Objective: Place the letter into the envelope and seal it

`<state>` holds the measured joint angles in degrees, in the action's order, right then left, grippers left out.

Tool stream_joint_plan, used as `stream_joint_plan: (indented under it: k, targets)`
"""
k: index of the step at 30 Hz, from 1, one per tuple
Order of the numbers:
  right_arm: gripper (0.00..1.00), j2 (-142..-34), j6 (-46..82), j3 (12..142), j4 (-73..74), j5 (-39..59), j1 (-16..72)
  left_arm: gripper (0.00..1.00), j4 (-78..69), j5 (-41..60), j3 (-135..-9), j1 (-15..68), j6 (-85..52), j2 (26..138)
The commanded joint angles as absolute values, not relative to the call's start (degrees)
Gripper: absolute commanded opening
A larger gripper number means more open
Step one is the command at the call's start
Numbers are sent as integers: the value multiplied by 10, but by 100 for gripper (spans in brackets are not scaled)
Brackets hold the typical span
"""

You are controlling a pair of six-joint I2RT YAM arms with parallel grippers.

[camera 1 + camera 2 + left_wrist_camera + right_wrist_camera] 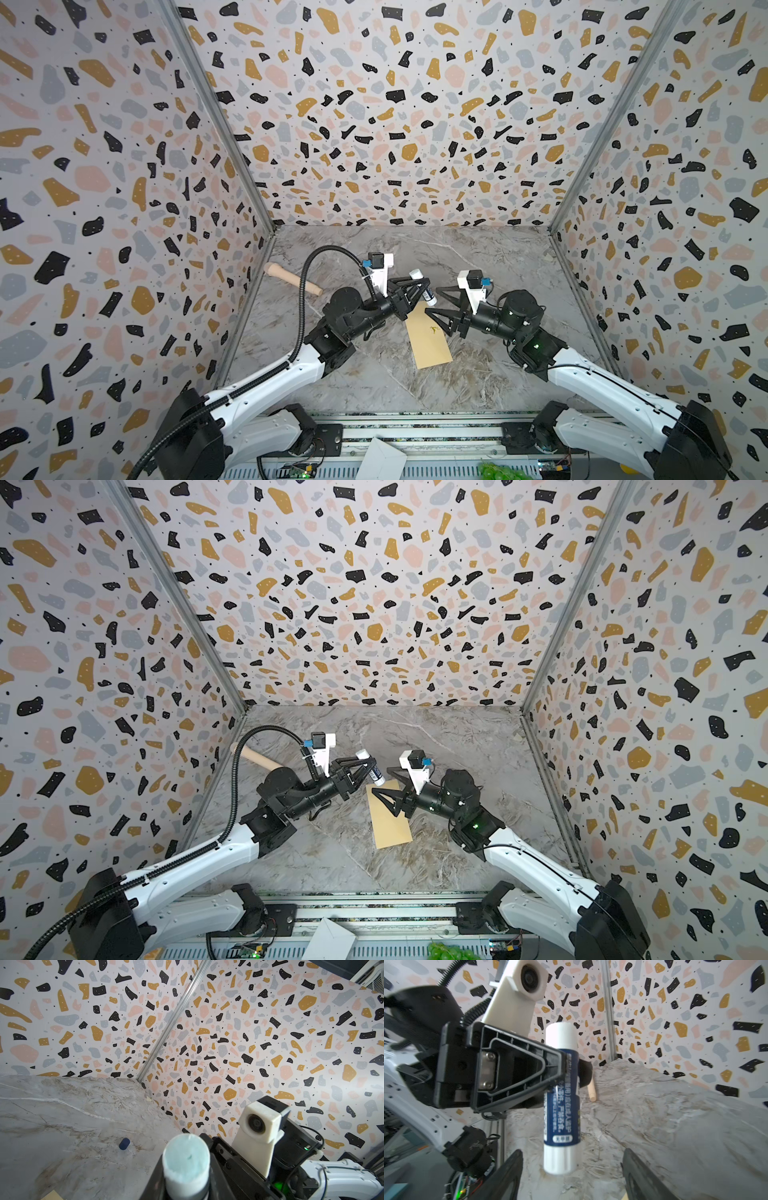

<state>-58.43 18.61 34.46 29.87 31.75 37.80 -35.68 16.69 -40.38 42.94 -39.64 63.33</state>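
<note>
The tan envelope (430, 345) (390, 825) lies flat on the marble table, its gold mark facing up. The letter is out of view. My left gripper (424, 286) (562, 1068) is shut on an uncapped glue stick (416, 274) (376, 776) (561, 1105), held above the envelope's far end. In the left wrist view the stick's pale glue end (186, 1165) points at the camera. My right gripper (435, 304) (383, 782) (571, 1176) is open; its fingers flank the stick's white lower end without touching it.
A small dark blue cap (124, 1144) lies on the table towards the back. A wooden roller (293, 279) (591, 1089) rests at the back left. A white paper piece (382, 459) and green grapes (498, 471) sit on the front rail.
</note>
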Motion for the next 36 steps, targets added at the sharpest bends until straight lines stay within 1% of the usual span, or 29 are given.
stream_joint_plan:
  k: [1,6,15,26,36]
  targets:
    - [76,-587,289,334,405,444,348,0,-400,188,-400,432,-390,624]
    - [75,-596,350,304,484,478,320,0,-413,195,-400,432,-401,629]
    - [70,-632,417,282,593,505,316,0,-427,199,-395,431,-412,633]
    - [55,-667,443,306,631,514,316,0,-437,203,-394,431,-421,642]
    - [49,-696,467,313,672,508,316,0,-438,208,-394,431,-424,644]
